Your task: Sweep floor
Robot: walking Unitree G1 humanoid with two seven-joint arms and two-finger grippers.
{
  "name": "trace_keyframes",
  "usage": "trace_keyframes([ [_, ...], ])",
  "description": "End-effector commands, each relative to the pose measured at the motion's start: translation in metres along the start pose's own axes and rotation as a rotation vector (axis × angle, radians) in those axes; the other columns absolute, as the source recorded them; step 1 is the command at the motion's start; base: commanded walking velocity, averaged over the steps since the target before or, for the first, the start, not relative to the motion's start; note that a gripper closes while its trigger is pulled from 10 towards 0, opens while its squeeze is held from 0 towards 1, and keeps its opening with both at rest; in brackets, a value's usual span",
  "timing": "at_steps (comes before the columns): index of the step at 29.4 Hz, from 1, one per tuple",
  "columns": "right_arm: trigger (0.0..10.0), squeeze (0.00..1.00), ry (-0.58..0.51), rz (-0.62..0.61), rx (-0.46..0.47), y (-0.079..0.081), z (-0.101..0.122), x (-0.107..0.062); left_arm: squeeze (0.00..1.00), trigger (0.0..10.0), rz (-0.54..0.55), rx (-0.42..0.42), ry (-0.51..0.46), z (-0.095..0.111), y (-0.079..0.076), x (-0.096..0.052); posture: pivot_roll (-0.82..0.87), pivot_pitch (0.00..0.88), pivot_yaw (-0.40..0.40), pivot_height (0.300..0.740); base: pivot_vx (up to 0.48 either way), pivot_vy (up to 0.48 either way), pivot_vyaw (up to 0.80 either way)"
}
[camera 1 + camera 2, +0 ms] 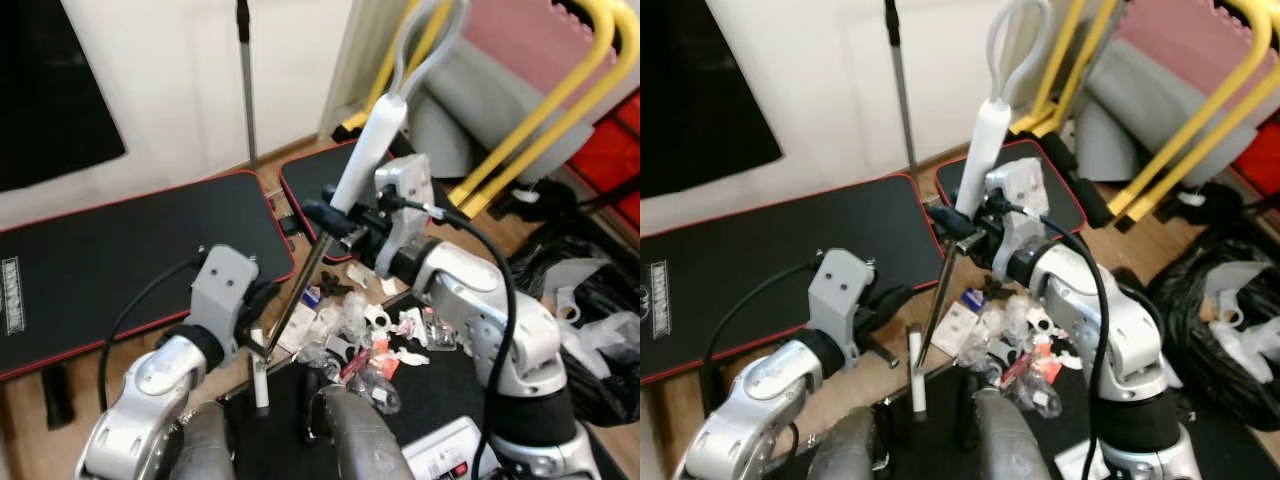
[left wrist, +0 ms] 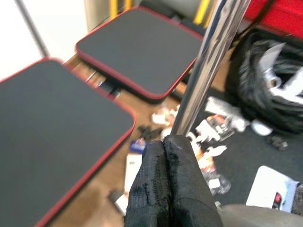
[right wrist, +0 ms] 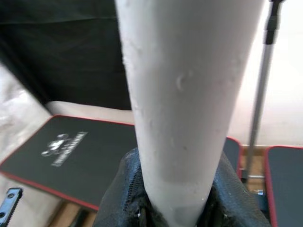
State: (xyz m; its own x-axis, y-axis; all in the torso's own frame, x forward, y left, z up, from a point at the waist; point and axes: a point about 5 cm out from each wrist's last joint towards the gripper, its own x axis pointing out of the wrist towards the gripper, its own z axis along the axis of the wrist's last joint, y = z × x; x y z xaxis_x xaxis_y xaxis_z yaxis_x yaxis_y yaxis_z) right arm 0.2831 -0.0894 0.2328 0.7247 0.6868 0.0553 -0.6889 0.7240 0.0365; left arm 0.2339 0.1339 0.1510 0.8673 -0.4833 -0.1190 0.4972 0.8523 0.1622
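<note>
Litter (image 1: 365,335) lies on the floor (image 1: 505,235) before two padded bench sections.

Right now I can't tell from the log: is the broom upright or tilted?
Tilted. The broom leans, its white grip in the right gripper, its metal shaft slanting down past the left gripper.

A home workout room (cluttered): a black exercise bench (image 1: 130,260) on wooden floor (image 1: 500,225), yellow tubular frame (image 1: 545,110).
</note>
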Motion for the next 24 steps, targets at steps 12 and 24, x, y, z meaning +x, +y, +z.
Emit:
trace_keyframes([
  [12, 10.0, 0.00, -0.031, -0.049, -0.035, -0.0065, 0.0043, -0.0027, 0.00, 10.0, -0.018, -0.024, 0.015, -0.0045, -0.0049, 0.0016, -0.13, 0.243, -0.168, 0.740, -0.161, 0.000, -0.71],
  [24, 10.0, 0.00, -0.041, -0.069, -0.053, -0.0083, 0.0058, -0.0013, 0.00, 10.0, -0.006, -0.030, 0.004, -0.0030, -0.0035, 0.0037, -0.14, 0.234, -0.171, 0.740, 0.000, 0.000, -0.80],
])
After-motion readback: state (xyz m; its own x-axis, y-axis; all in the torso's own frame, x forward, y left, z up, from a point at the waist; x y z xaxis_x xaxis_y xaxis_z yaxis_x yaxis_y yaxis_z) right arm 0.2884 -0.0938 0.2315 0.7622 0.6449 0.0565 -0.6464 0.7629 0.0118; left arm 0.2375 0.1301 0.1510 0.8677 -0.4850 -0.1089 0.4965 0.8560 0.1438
